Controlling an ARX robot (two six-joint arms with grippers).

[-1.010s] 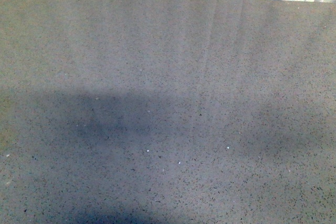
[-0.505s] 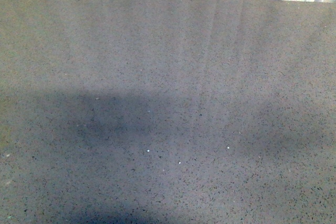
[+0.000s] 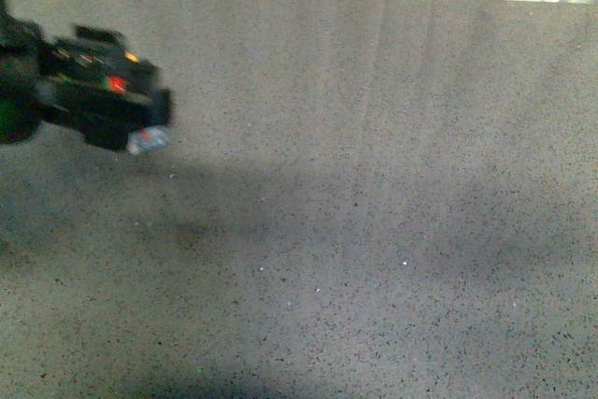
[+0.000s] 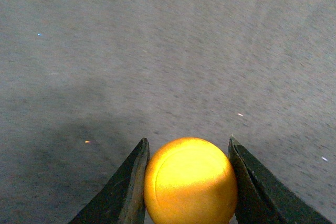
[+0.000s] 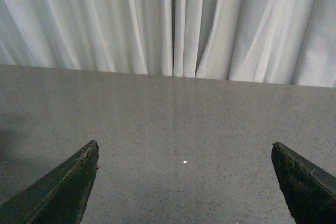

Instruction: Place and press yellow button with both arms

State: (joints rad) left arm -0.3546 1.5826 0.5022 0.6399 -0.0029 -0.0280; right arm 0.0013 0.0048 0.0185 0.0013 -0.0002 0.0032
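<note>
Newly over the table's (image 3: 374, 184) far-left part — left gripper (image 4: 188, 141) clamped on the yellow button (image 4: 190, 182); right gripper (image 5: 184, 144) spread wide.

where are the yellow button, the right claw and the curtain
yellow button (image 4: 190, 182), left wrist view, middle of its round cap
right claw (image 5: 184, 147), right wrist view, midway between its tips
curtain (image 5: 157, 19), right wrist view, a middle fold

Orange-yellow against speckled grey
The yellow button (image 4: 190, 182) is orange-yellow between dark left jaws; the surface (image 4: 157, 51) grey, dark-flecked; beyond the right jaws, a white pleated curtain (image 5: 173, 19).
</note>
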